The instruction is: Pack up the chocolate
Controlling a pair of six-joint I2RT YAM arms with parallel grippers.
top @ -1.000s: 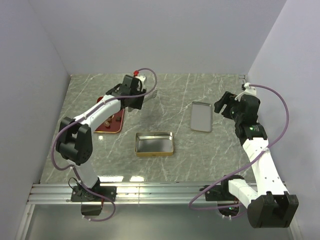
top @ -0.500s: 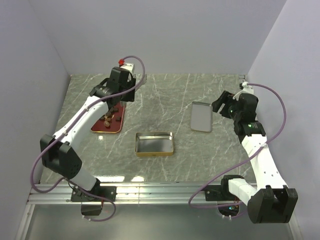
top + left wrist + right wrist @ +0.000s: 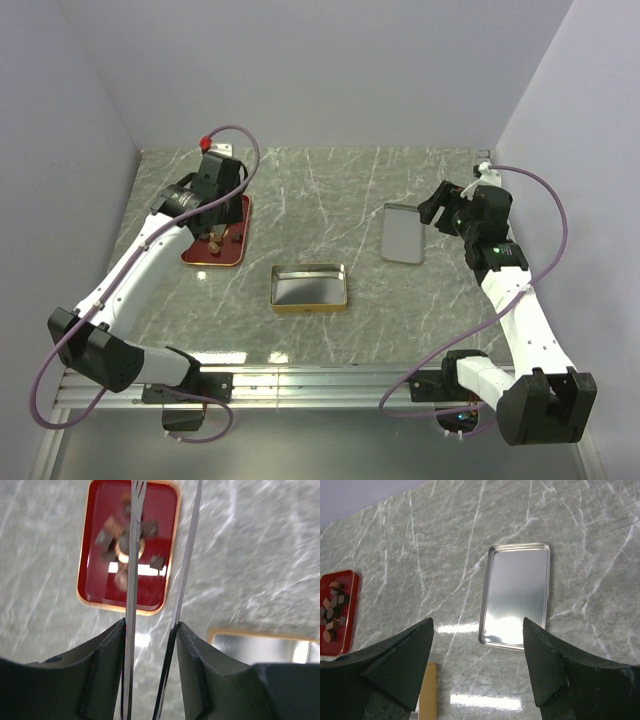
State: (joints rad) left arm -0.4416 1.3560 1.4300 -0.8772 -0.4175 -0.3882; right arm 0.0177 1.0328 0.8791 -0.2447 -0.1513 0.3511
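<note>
Our left gripper [image 3: 151, 625] is clamping a pair of thin metal tweezers [image 3: 134, 555], one finger pressing on each blade, and we are holding it above the red tray [image 3: 88, 575] at the far left of the marble table [image 3: 330, 200]. The two blades are standing apart toward their tips. One is crossing over the chocolate [image 3: 125, 545], which is lying in a small blurred cluster on the tray; we cannot tell whether that blade is touching a piece. Our right gripper [image 3: 477, 625] is hanging with its fingers spread wide and nothing between them, looking down on the silver lid [image 3: 517, 600] lying flat at the right. The gold tin [image 3: 310, 306] is sitting open between tray and lid, nearer to us, with no chocolate in it.
</note>
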